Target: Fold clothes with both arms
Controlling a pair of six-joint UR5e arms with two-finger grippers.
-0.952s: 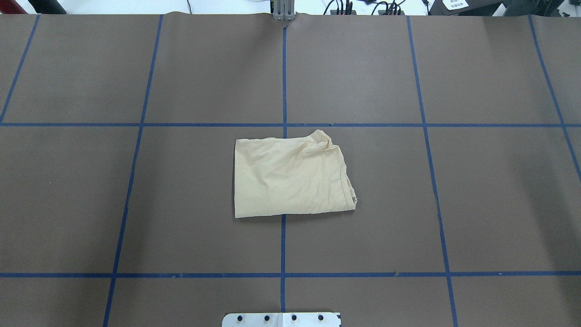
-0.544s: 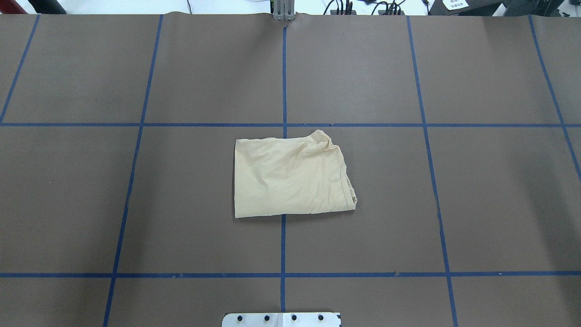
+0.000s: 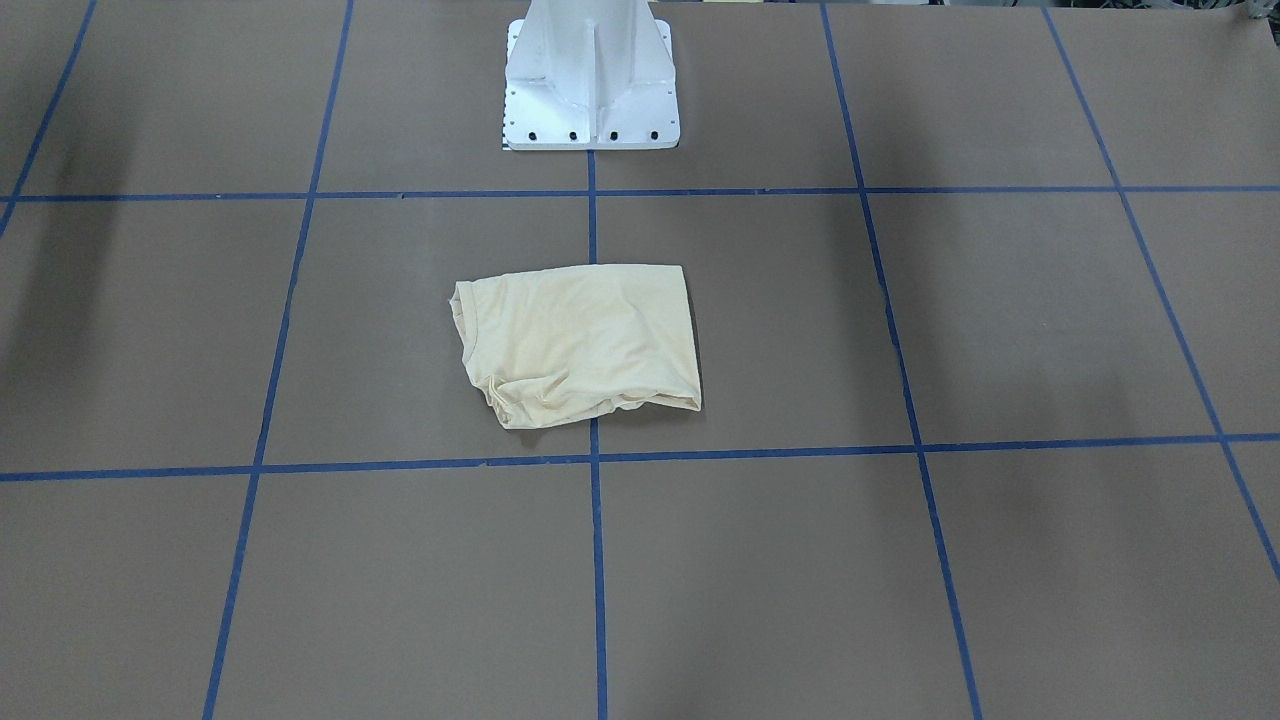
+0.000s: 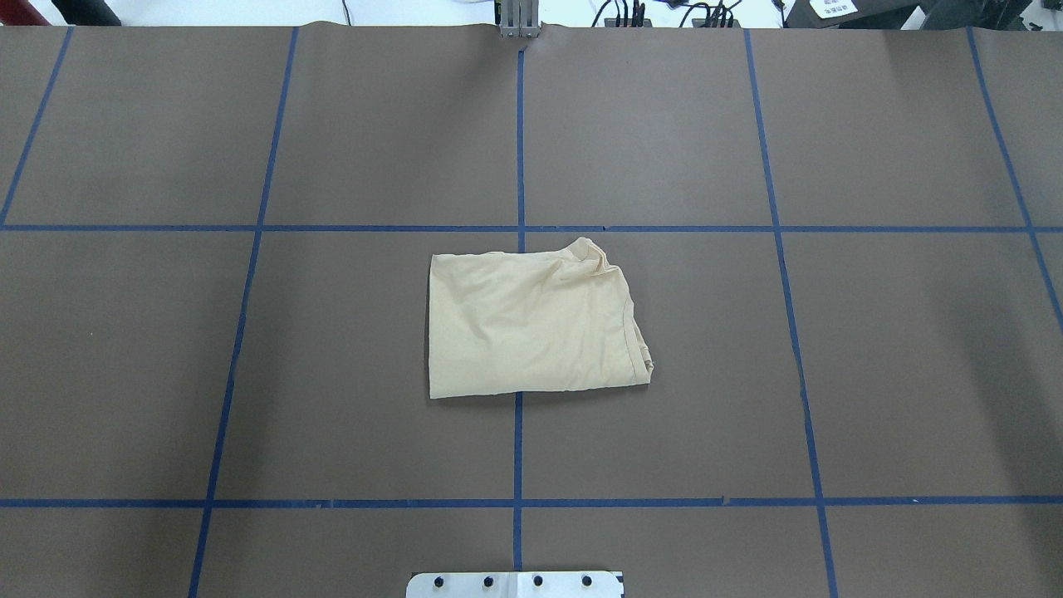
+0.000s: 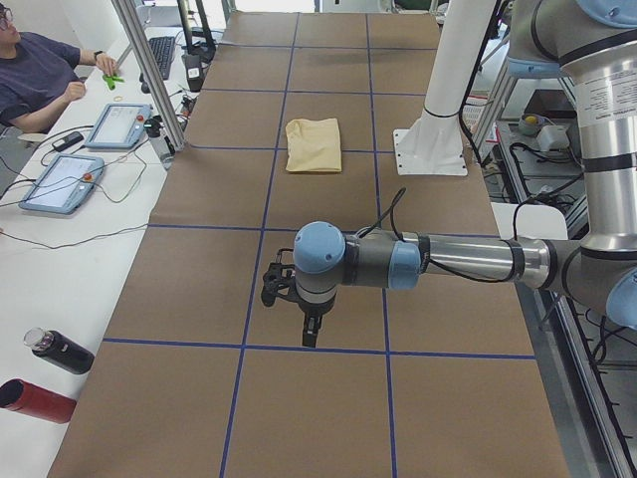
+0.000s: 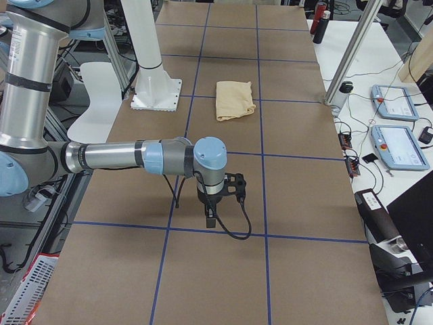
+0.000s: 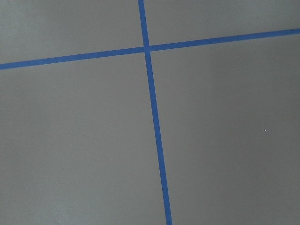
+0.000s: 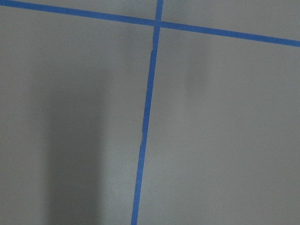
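The folded T-shirt lies between the left gripper and the right gripper, well apart from both. Its long axis runs from one towards the other, with the rumpled end towards the right one. Both grippers are open.

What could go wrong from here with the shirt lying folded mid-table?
The T-shirt has a bunched, wrinkled corner; it may loosen, leaving the fold uneven. Both the left gripper and right gripper hang far from it, and the wrist views show only table, so any touch-up starts without a close view.
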